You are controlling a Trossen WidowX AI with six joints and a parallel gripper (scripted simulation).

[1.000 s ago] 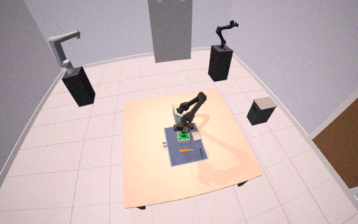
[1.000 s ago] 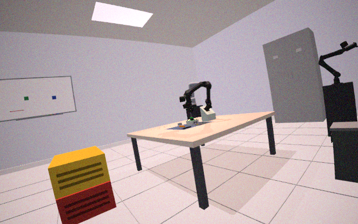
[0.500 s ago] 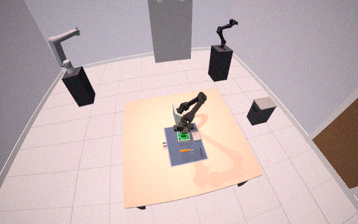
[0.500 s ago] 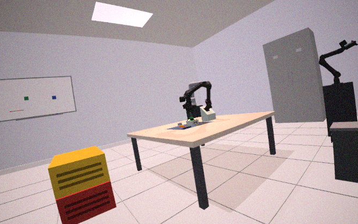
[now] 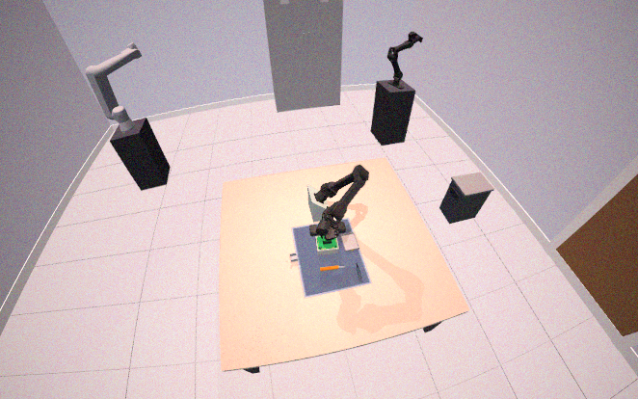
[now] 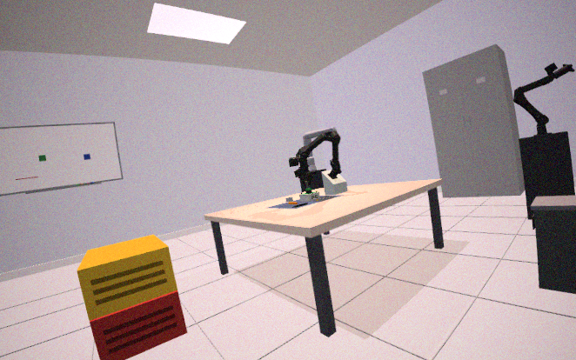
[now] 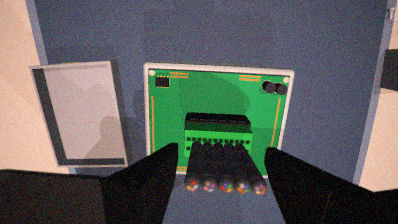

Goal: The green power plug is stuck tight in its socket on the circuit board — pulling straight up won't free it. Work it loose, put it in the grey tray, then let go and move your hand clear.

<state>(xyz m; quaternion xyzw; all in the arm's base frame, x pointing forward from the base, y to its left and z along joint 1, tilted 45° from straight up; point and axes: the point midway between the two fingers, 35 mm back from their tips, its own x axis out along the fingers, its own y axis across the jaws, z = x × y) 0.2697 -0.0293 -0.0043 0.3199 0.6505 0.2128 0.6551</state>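
The pincer (image 5: 330, 235) (image 6: 308, 186) (image 7: 221, 152) points down over the circuit board, spread, one finger to each side of the dark cables (image 7: 225, 167), with visible gaps between them in the wrist view. The green power plug (image 6: 309, 189) (image 7: 218, 136) lies between and just beyond the fingertips in that view, with nothing pinching it. It is at the black socket (image 7: 217, 119) on the circuit board (image 5: 332, 246) (image 6: 310, 196) (image 7: 200, 95); whether it is loosened, I cannot tell. The cables run from the plug, their cut ends showing coloured cores.

Going by the top view, the grey tray (image 5: 350, 242) (image 7: 80, 115) sits just right of the board, apart from it, and the plug is outside it. Both are on the far part of the blue mat (image 5: 316, 282) (image 6: 281, 205) (image 7: 325, 125). Nearer on the mat lies an orange-handled tool (image 5: 329, 268) (image 6: 292, 203), with a thin dark item (image 5: 358, 272) to its right. A small grey piece (image 5: 293, 257) (image 6: 289, 199) is at the mat's left edge. On the far side of the counter (image 5: 261, 322) (image 6: 258, 217), beyond the mat, a pale slanted stand (image 5: 315, 205) (image 6: 335, 183) stands upright.
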